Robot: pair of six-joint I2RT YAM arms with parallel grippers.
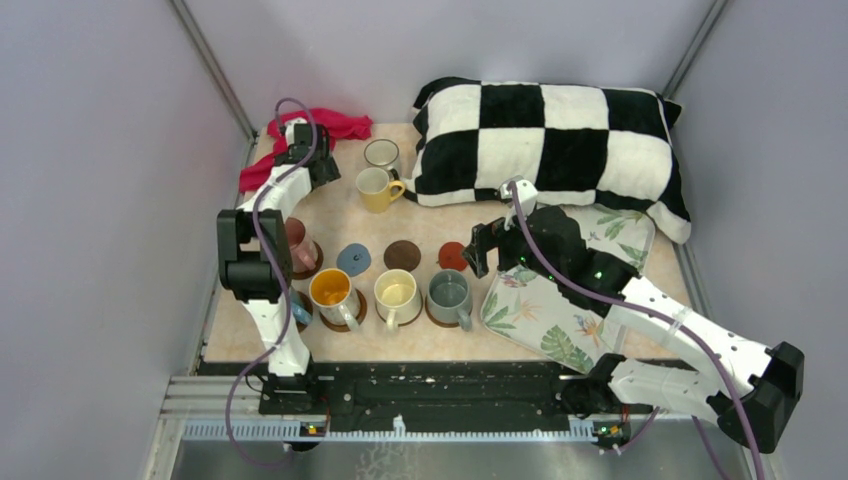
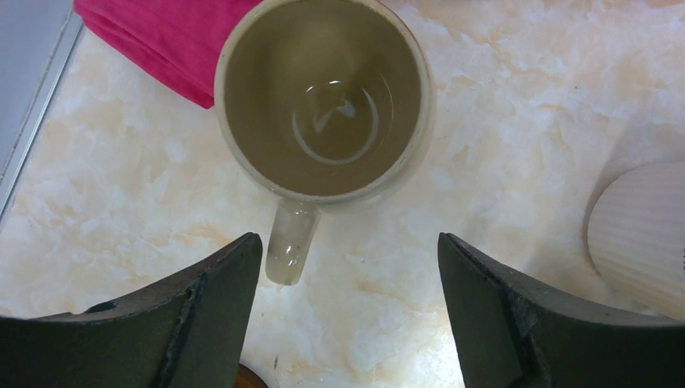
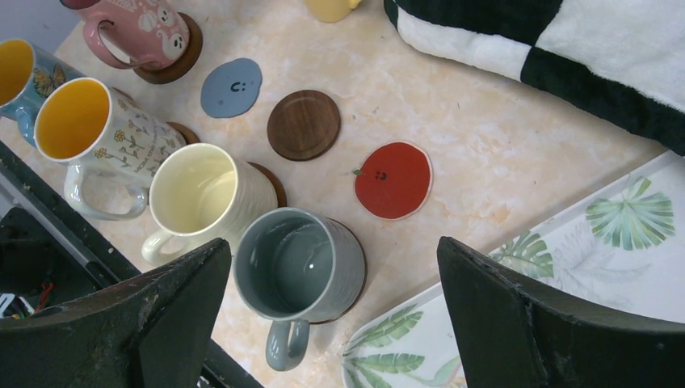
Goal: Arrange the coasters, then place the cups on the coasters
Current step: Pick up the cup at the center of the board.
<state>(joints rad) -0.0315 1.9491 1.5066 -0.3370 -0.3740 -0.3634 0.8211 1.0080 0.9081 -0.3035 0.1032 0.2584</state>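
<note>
**Coasters part filled, cups still loose by the cushion**

Walls close the worktop (image 1: 340, 215) on three sides. A checked cushion (image 1: 560, 140) fills the far right corner. A leaf-print tray (image 1: 530, 310) lies just in front of the cushion, and a red cloth (image 1: 340, 124) is bunched well to its left, in the other far corner. Bare surface runs in front of the cushion's left end.

The left pincer (image 2: 349, 240) hangs beside the red cloth over a tan mug (image 2: 323, 97). Its jaws are spread wide and grip nothing. The mug's handle sits just beside one finger; whether they touch I cannot tell. The right pincer (image 3: 335, 242) hovers in front of the cushion, jaws fully apart and empty.

Eight cups:
- the tan mug
- a pale mug (image 1: 381, 155) and a yellow mug (image 1: 376, 189), both at the cushion's left end
- farther in front of the cushion, a pink mug (image 3: 141, 28), blue mug (image 3: 16, 73), floral mug (image 3: 97, 133), cream mug (image 3: 206, 194) and grey mug (image 3: 299, 263)

Three coasters lie bare in front of the cushion's left end: a blue-grey coaster (image 3: 231, 87), a dark wooden coaster (image 3: 304, 124) and a red coaster (image 3: 393, 179). A brown disc (image 3: 184, 56) shows under each of the pink, floral, cream and grey mugs. Under the blue mug I cannot tell.
</note>
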